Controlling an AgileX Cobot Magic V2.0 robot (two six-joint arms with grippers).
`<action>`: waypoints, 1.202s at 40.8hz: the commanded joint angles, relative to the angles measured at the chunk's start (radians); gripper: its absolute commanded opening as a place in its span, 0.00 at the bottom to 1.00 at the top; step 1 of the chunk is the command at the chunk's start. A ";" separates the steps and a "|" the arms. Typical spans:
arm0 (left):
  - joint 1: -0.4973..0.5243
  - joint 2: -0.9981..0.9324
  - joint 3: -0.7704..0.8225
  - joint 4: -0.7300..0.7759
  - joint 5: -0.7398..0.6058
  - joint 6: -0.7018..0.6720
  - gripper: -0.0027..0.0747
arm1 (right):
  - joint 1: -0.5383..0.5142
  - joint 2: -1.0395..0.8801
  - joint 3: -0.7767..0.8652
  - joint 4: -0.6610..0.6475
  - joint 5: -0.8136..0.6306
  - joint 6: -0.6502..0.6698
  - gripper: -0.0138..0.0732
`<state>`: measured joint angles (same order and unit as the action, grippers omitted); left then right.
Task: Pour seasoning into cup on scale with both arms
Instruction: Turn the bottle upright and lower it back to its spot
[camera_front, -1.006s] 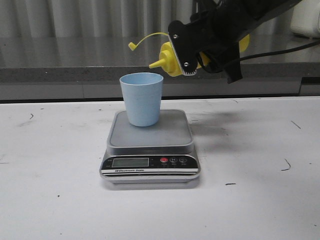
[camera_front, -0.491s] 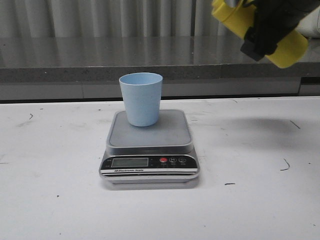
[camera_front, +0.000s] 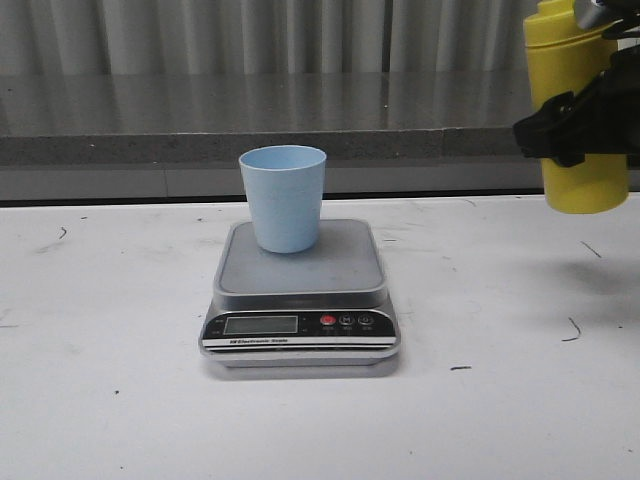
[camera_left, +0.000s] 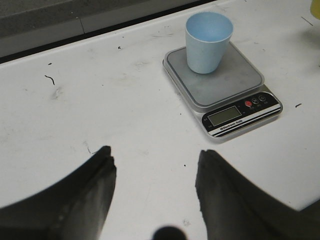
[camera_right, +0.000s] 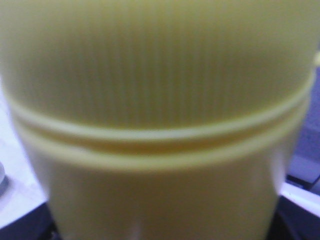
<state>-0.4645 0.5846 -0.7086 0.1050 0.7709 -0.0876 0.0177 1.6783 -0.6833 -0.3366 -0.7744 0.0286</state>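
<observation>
The light blue cup (camera_front: 284, 197) stands upright on the steel platform of the silver-grey scale (camera_front: 300, 270) at the table's middle; both also show in the left wrist view, the cup (camera_left: 208, 42) on the scale (camera_left: 222, 85). My right gripper (camera_front: 580, 125) is shut on the yellow seasoning bottle (camera_front: 580, 90) and holds it upright in the air at the far right, well clear of the cup. The bottle (camera_right: 155, 120) fills the right wrist view, blurred. Its nozzle is out of view. My left gripper (camera_left: 155, 167) is open and empty above the table, near of the scale.
A grey counter ledge (camera_front: 200, 150) runs behind the white table (camera_front: 120, 400). The table has small dark scuff marks.
The right gripper has swung the bottle from a tilt over the cup to the right, and now holds it upright at the right edge. Cup and scale have not moved.
</observation>
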 joint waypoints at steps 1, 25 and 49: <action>-0.007 0.003 -0.026 -0.005 -0.067 -0.004 0.51 | -0.006 0.006 -0.005 0.067 -0.254 -0.029 0.55; -0.007 0.003 -0.026 -0.005 -0.067 -0.004 0.51 | -0.001 0.239 -0.027 0.146 -0.443 -0.005 0.55; -0.007 0.003 -0.026 -0.005 -0.067 -0.004 0.51 | 0.065 0.292 -0.048 0.253 -0.436 0.029 0.60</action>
<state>-0.4645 0.5846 -0.7086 0.1050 0.7709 -0.0876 0.0816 2.0174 -0.7086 -0.0902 -1.0941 0.0552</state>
